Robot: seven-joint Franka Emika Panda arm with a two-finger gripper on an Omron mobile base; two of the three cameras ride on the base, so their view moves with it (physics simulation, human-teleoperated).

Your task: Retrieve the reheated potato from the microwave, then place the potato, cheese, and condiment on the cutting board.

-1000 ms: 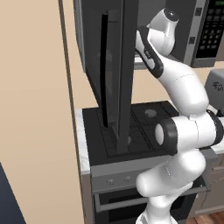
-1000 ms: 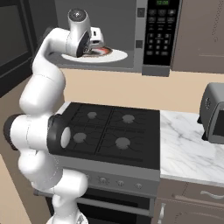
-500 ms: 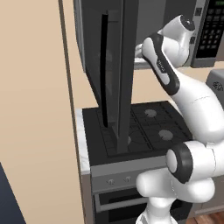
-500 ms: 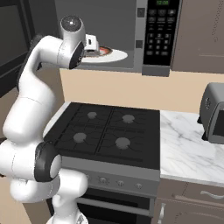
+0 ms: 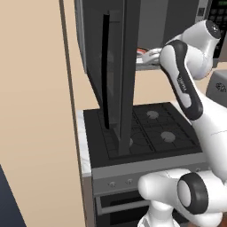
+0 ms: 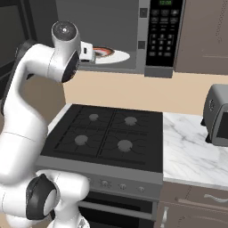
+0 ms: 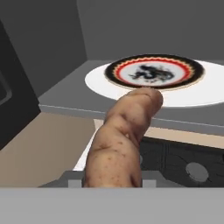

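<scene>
A brown, speckled potato sticks out lengthwise from my gripper, which is shut on it. The hand hovers just in front of the open microwave, above the stove's back edge. Inside the microwave, a round plate with a red and black rim lies bare on the white turntable. From the left, the microwave door hangs wide open and the hand shows past its edge. The cheese, the condiment and the cutting board are out of view.
A black stove with several burners lies below the microwave. To its right is a marble counter with a silver toaster oven. The open door blocks the space left of the arm; a beige wall stands beyond.
My hand has drawn back and slightly down from the plate with the potato in it. The arm's elbow has swung downward. The plate has stayed in place.
</scene>
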